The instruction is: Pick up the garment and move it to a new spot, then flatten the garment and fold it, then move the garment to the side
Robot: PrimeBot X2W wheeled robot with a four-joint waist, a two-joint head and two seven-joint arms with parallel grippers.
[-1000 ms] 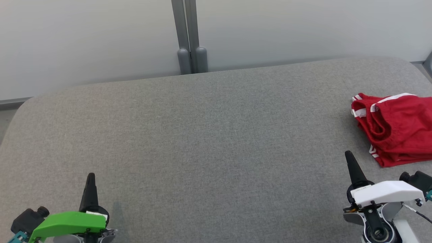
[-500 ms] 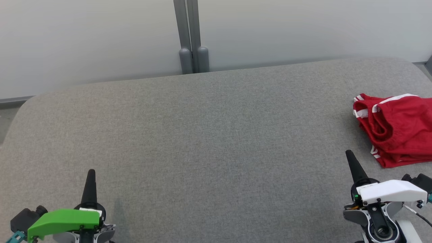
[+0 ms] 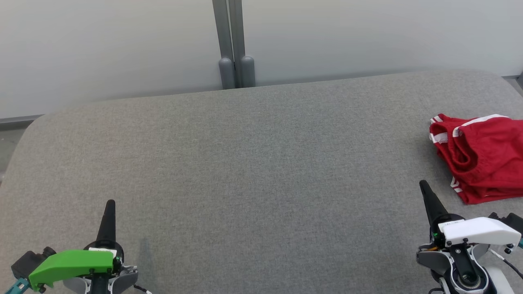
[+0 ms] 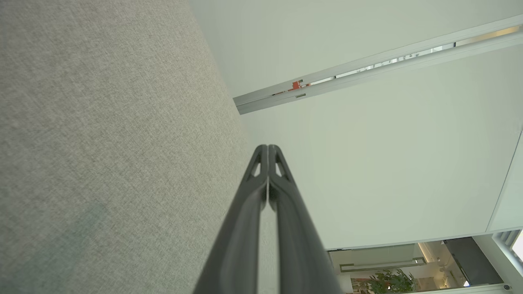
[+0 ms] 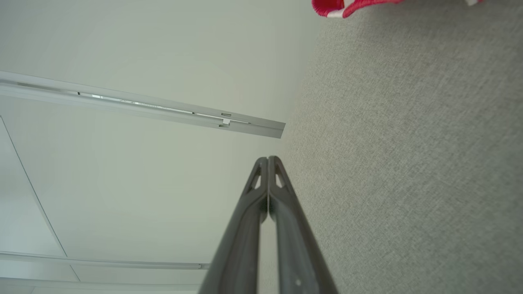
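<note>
The red garment (image 3: 484, 157) lay bunched at 3 o'clock on the grey worktop (image 3: 261, 163), running past the head view's right edge. The right fingers (image 3: 429, 200) — pressed together, empty — stood near it at 5 o'clock; the left fingers (image 3: 109, 216), likewise closed on nothing, sat well apart at 7 o'clock. It looked light, limp and probably slick — a pinch on the thicker white-trimmed hem should hold best.

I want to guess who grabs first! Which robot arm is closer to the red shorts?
Right. The right arm is just in front of the red shorts, slightly to their left. The left arm is far across the gray table, on its near left side.
</note>
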